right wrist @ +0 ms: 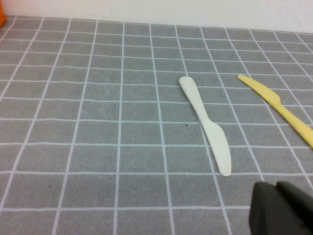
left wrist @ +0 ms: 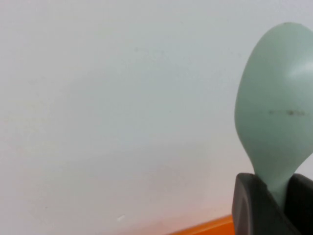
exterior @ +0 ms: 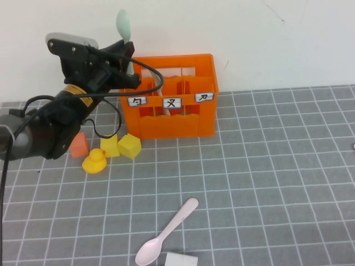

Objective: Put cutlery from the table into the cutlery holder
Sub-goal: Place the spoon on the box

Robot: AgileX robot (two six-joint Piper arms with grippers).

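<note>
Upright, the mint-green spoon (exterior: 123, 25) is clamped by its handle in the left pincer (exterior: 125, 65), just above the cutlery holder (exterior: 183, 119)'s left end. Well below it, a pale pink spoon (exterior: 165, 234) lies on the worktop (exterior: 277, 183). Only a dark tip of the right pincer (right wrist: 281, 209) shows, well above the worktop near a white knife (right wrist: 206, 125); its grip cannot be told.

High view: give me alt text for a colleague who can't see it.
Left gripper holds a mint-green plastic spoon upright above the bright orange slotted crate. A pale pink plastic spoon lies on the grey gridded table; the right gripper is out of view.
</note>
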